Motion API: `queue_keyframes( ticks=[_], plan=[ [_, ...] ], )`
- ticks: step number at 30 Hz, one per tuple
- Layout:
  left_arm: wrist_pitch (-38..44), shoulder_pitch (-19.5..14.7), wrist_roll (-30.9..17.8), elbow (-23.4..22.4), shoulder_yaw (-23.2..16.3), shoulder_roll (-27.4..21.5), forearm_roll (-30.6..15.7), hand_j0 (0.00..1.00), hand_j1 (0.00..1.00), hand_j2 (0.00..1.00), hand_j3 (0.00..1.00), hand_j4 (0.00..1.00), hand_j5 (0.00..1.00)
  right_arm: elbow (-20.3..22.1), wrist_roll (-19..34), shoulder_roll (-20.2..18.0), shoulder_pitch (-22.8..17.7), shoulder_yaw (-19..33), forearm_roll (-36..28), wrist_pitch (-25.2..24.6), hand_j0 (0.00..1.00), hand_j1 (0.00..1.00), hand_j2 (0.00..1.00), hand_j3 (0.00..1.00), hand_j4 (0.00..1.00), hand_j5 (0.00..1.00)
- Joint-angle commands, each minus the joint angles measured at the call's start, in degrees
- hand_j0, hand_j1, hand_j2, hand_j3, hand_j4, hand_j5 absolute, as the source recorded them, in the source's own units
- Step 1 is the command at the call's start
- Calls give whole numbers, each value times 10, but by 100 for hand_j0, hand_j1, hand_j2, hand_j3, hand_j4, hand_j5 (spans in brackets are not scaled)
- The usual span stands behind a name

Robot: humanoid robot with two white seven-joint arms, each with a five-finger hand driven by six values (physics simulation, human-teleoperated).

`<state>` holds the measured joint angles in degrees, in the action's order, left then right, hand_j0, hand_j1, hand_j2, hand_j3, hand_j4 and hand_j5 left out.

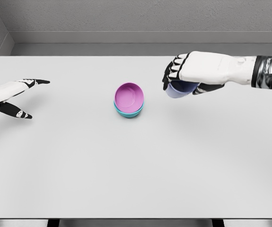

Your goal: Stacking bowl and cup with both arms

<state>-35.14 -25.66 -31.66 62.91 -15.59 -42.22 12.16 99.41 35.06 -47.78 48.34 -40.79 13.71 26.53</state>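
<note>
Plain white worktop (136,179) up front, pink bowl sitting mid-table, both arms in shot.

So the pink bowl (129,97) is nested inside a teal bowl (128,111), right around the middle of the worktop. Right robot hand (180,80) comes in from the right and has its fingers wrapped around a pale lavender cup (179,89), held just right of the bowls, not touching them. Left robot hand (17,97) is way off at the left edge, fingers spread apart, holding nothing.
</note>
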Motion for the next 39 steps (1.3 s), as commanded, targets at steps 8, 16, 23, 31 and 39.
queue_keyframes(
  ticks=[8,16,23,31,39],
  plan=[
    [1,0,0,-1,0,-1,-4,100,100,100,100,100,100,10,-1,53,26,-29,-3,-1,65,65,65,65,65,65],
    [1,0,0,-1,0,-1,-5,100,100,100,100,100,100,10,-1,74,40,-46,-3,-2,65,65,65,65,65,65],
    [1,-1,0,-1,1,-2,-5,100,100,100,100,100,100,-11,-1,102,48,-57,3,-10,65,65,65,65,65,65],
    [1,-2,0,-1,1,-2,-5,100,100,100,100,100,100,-60,-1,153,68,-78,21,-10,65,65,65,65,65,65],
    [1,-2,0,-1,2,-3,-5,100,100,100,100,100,100,-103,-1,157,67,-82,27,-10,65,65,65,65,65,65]
  ],
)
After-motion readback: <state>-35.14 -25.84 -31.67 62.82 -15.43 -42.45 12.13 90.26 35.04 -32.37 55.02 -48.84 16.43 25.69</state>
